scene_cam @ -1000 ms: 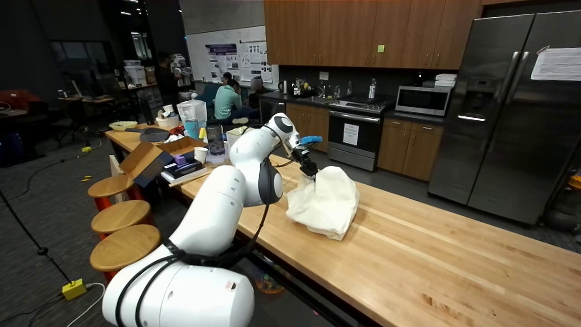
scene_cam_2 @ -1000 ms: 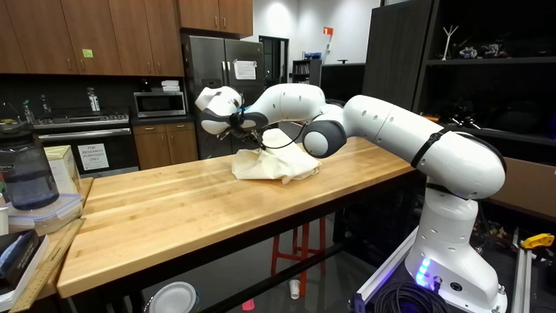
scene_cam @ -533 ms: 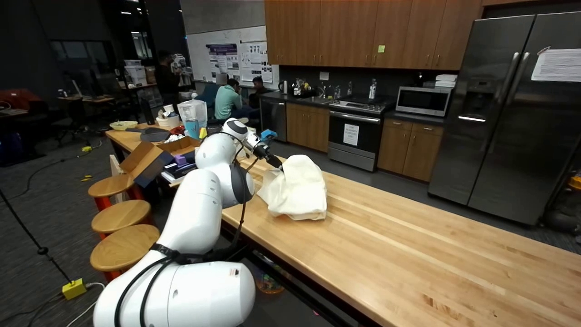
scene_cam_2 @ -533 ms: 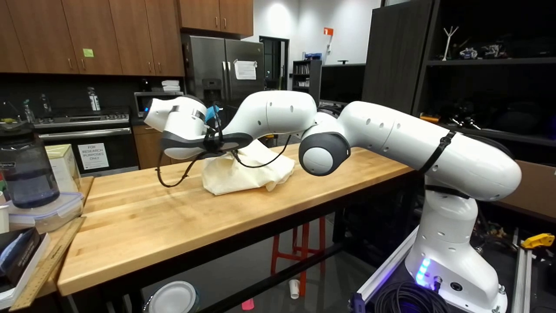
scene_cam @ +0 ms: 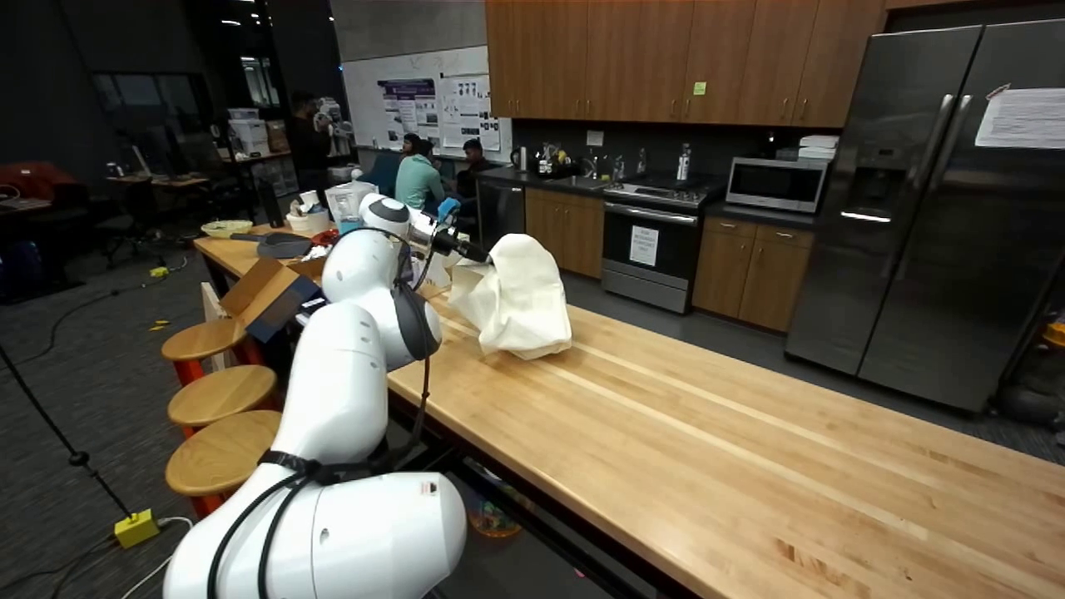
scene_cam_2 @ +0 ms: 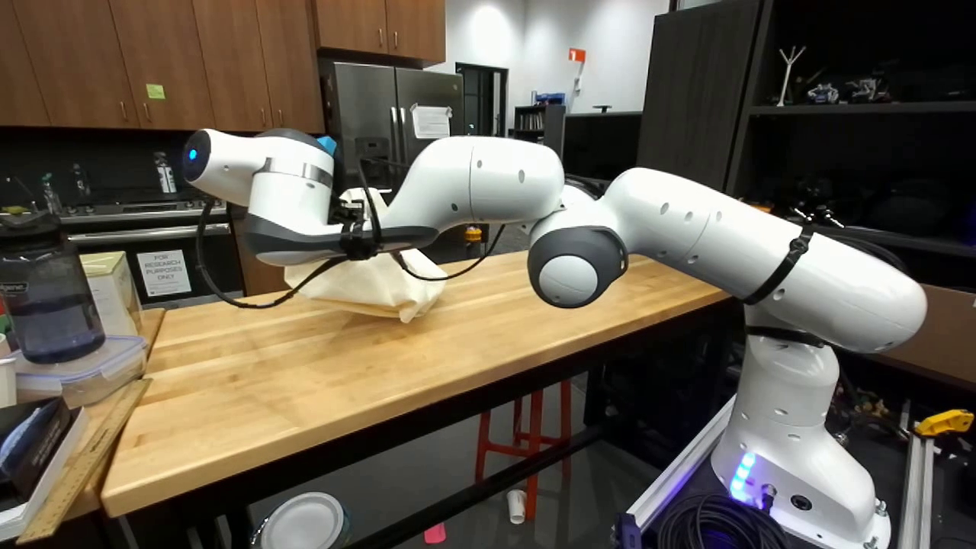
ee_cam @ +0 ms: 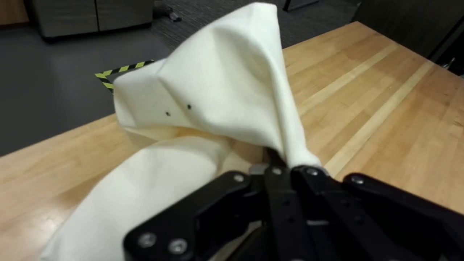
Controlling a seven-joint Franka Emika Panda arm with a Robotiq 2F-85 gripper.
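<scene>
In exterior view, black end effector (scene_cam: 483, 253) clamped on crumpled cream fabric piece (scene_cam: 526, 301); fabric has shifted along pale wooden table (scene_cam: 749, 449) and risen; in exterior view, fabric nearer translucent grey bottle with black lid (scene_cam_2: 49, 301), lower-edge contact with table unclear; in wrist view, fold pinched tight; carrying seems under way.

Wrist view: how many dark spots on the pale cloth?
2. The left spot and, slightly higher, the right spot sit close together on the left side of the pale cloth's raised part. Folds may hide more.
</scene>
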